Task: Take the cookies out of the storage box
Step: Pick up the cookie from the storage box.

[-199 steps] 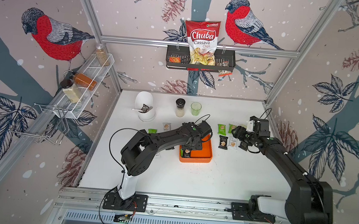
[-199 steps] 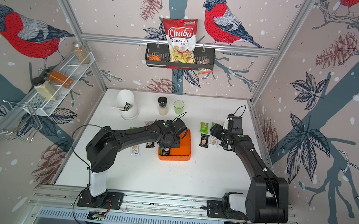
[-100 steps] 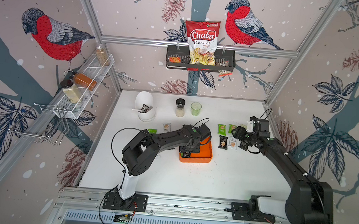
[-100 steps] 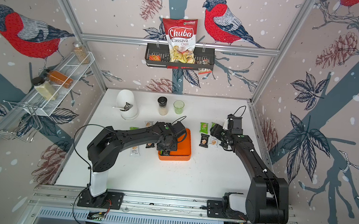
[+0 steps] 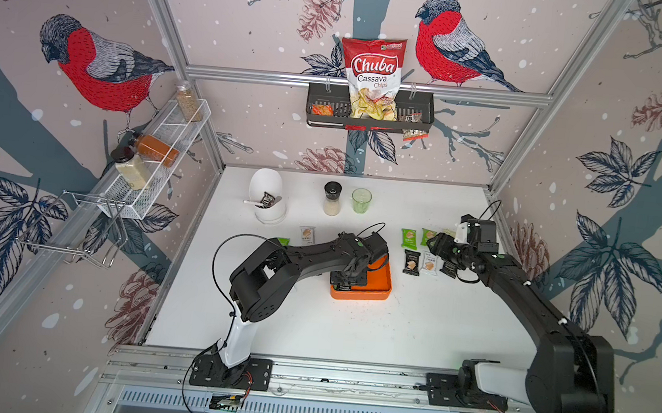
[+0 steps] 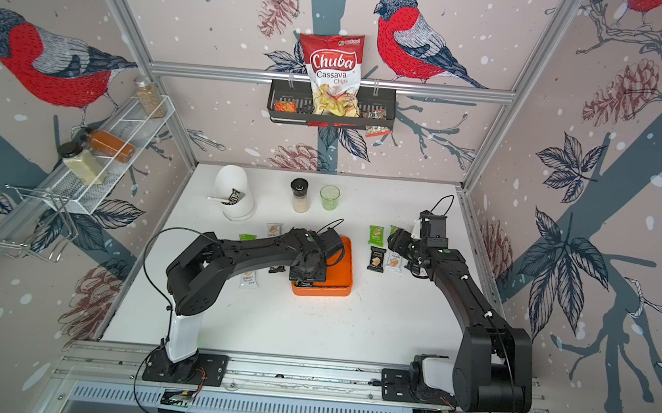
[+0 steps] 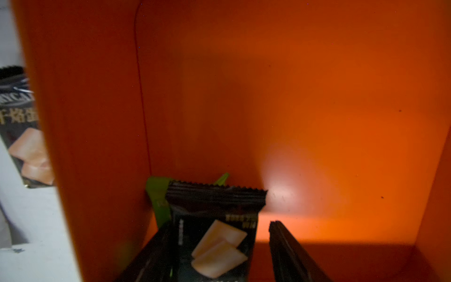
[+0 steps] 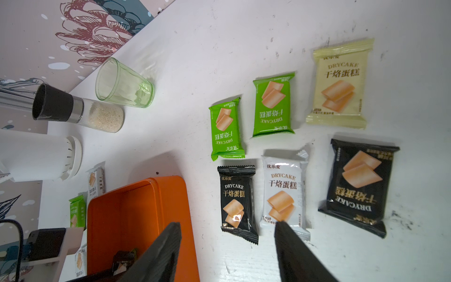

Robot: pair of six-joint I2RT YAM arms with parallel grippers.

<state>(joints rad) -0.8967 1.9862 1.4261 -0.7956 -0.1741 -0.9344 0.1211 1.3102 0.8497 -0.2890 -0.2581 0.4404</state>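
Note:
The orange storage box (image 5: pixel 379 294) sits mid-table. My left gripper (image 5: pixel 349 279) reaches down into it. In the left wrist view its jaws (image 7: pixel 219 227) stand open on either side of a black cookie packet (image 7: pixel 214 219) lying on a green one (image 7: pixel 158 197); one finger touches the packet, the other is a little apart. Several cookies (image 5: pixel 411 261) lie on the table right of the box, seen as green, pale yellow, black and white packets (image 8: pixel 283 188). My right gripper (image 8: pixel 228 224) hovers open above them, holding nothing. More packets (image 6: pixel 248 280) lie left of the box.
At the back of the table stand a white holder (image 5: pixel 268 197), a spice shaker (image 5: pixel 332 199) and a green glass (image 5: pixel 361 200). A black wall basket (image 5: pixel 322 111) holds the Chuba bag. A white wire rack (image 5: pixel 151 161) hangs on the left wall.
My left arm has shifted slightly over the box and its jaws have narrowed a little around the black packet. The right arm has not moved.

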